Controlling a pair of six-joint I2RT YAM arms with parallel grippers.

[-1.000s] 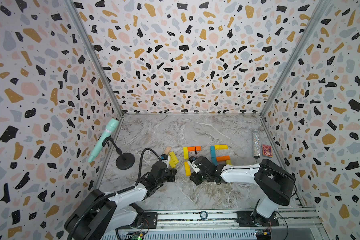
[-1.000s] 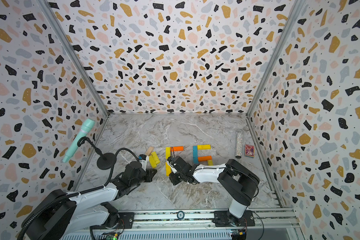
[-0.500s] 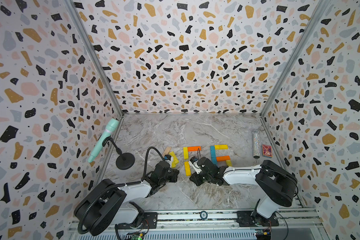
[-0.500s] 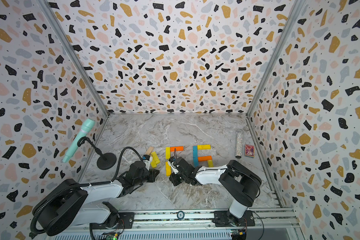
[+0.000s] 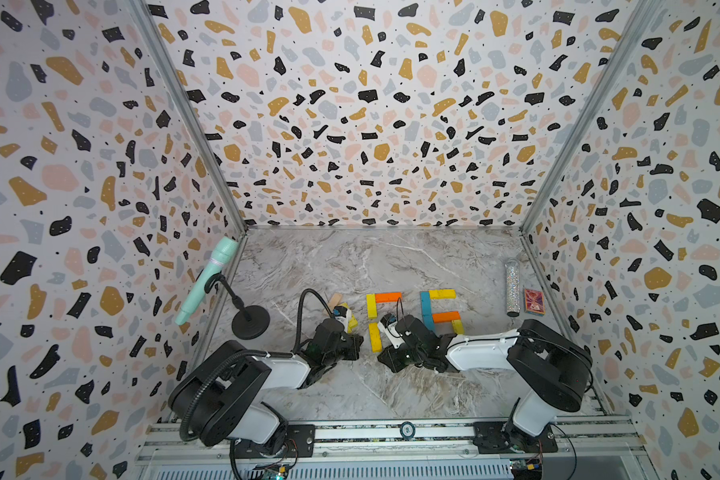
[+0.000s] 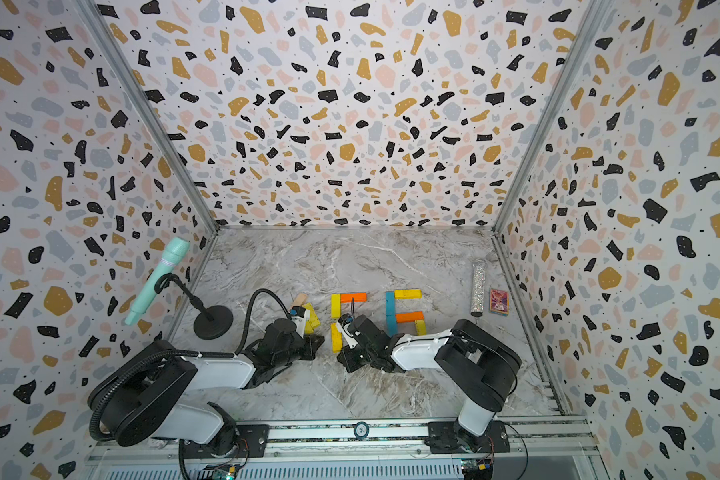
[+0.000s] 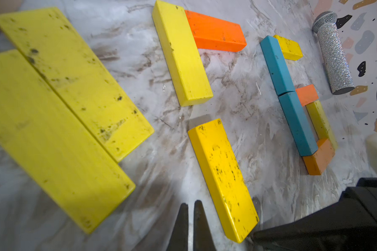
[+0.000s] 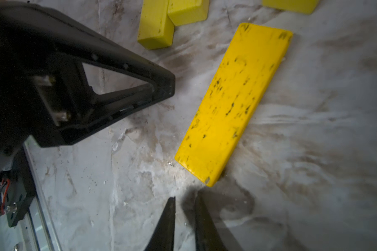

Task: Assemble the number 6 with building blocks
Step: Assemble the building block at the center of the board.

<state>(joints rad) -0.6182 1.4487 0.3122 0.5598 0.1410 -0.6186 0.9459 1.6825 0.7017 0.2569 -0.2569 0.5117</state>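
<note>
Right tool (image 8: 185,200) sat low over the bench (image 8: 313,152), its fingers a little apart with nothing between them. The left tool (image 7: 191,205) had its fingers pressed together and was also empty.

Between the two lay the deep yellow block (image 8: 233,104), flat on the bench, its long axis running near to far with a slight lean. Its near end lay just beyond the right tool's tips, close but apart in the right wrist view, so that arm looked the nearer one to that end. The left tool sat just left of the block's near half, beside its long edge and not touching it.

Far of the block, roughly in line across a small gap, lay a paler yellow block (image 7: 181,52). An orange block (image 7: 216,32) touched its far end and pointed right; I read these as the left stroke and top of a 6. Two spare yellow blocks (image 7: 74,76) lay side by side further left. A figure of blue, yellow and orange blocks (image 5: 425,307) lay to the right.

A push from the near end would probably close the gap, while one off-centre could swing the block out of line.
</note>
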